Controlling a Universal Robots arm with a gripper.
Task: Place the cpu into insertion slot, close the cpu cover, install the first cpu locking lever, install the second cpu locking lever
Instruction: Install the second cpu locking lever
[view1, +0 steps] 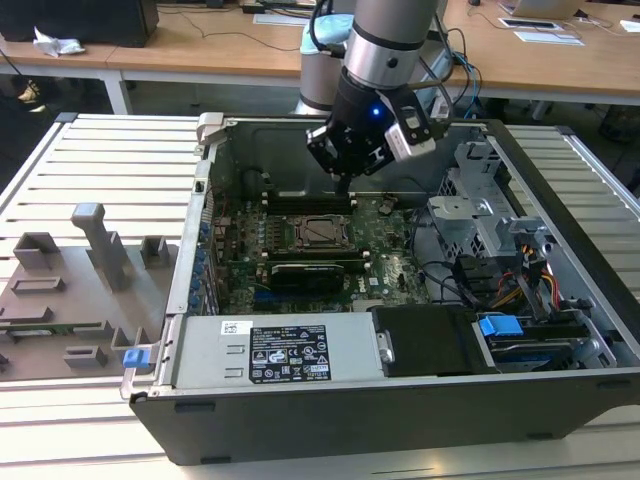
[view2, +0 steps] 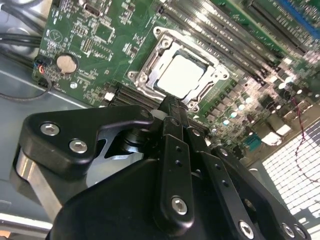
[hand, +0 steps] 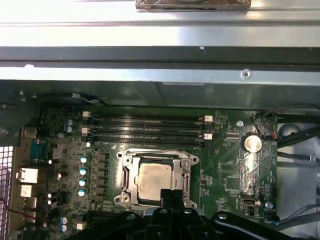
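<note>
Gleaming square cpu (hand: 155, 181) — framed, seated.

Silver-grey cpu (hand: 153, 180) is seated flat in the insertion slot (hand: 129, 186); framed by the lowered silver cpu cover (hand: 156, 159), at motherboard centre.

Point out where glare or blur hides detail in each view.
Second wrist view: glare whitens the cpu and the board's far corner; the gripper looms soft. First wrist view: the chassis wall reflects brightly. Exterior view: the case interior sits in shadow.
</note>
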